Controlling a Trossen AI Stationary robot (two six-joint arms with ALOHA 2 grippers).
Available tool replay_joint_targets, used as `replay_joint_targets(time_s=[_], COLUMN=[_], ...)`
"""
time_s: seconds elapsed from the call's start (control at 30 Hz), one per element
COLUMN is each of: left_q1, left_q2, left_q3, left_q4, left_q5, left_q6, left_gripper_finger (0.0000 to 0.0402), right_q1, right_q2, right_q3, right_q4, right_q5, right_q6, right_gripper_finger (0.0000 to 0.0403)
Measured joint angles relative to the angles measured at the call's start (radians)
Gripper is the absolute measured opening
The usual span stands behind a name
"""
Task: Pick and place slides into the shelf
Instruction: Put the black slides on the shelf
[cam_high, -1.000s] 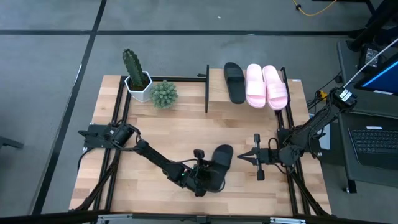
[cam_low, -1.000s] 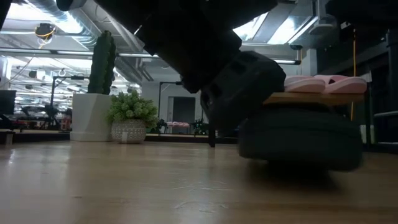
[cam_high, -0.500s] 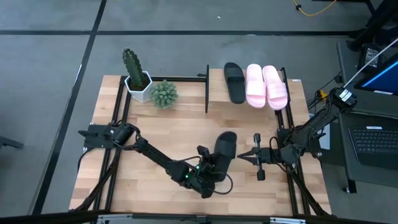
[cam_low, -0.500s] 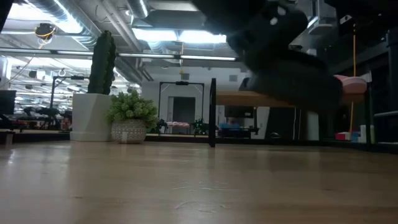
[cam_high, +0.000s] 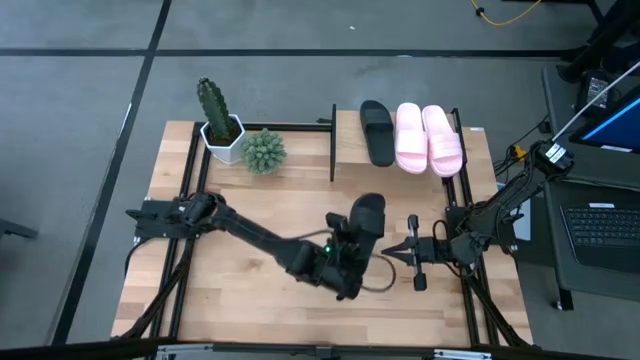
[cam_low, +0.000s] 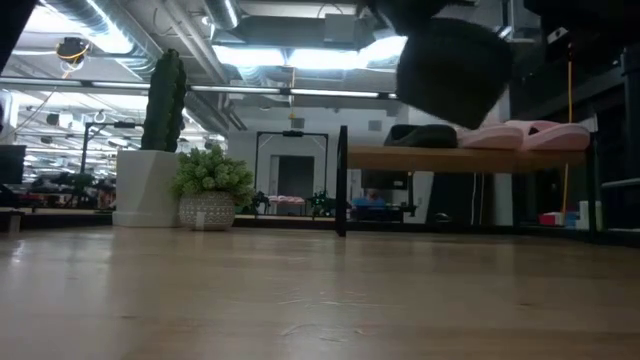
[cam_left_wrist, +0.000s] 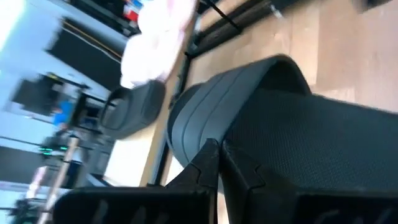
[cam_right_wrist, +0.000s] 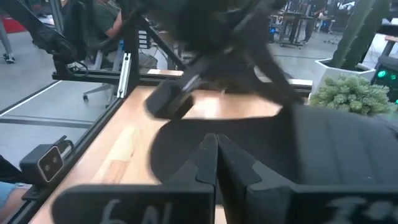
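Your left end effector is clenched on a black slide, held clear of the table near its middle, short of the shelf. Your shelf already carries one black slide and two pale pink slides side by side. Your right end effector rests shut and empty, just beside the held slide.

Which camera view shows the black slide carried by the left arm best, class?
The high view: the whole black slide shows above the table, at the left end effector. The low view shows a dark blur, the left wrist view only its strap and part of its footbed close up.
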Motion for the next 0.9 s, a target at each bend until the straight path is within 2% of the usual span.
replay_joint_targets(time_s=[0.17, 0.4, 0.57, 0.73, 0.9], left_q1=[0.072, 0.104, 0.152, 0.213, 0.281], left_q2=[-0.073, -0.17, -0.226, -0.305, -0.397], left_q3=[-0.015, -0.073, -0.155, -0.291, -0.401], left_q4=[-0.063, -0.014, 0.147, 0.362, 0.492], left_q5=[0.143, 0.171, 0.188, 0.338, 0.403], left_q6=[-0.074, -0.025, 0.043, 0.131, 0.186], left_gripper_finger=[0.0, 0.0, 0.0, 0.0, 0.0], right_q1=[0.002, 0.029, 0.051, 0.066, 0.066], right_q2=[0.0, 0.001, 0.001, 0.001, 0.001], right_q3=[0.0, 0.0, 0.0, 0.0, 0.0], right_q4=[-0.014, -0.062, -0.077, -0.079, -0.077], right_q5=[-0.034, -0.036, -0.036, -0.024, -0.011], right_q6=[0.016, 0.048, 0.07, 0.047, 0.041], right_gripper_finger=[0.0009, 0.0009, 0.0009, 0.0009, 0.0005])
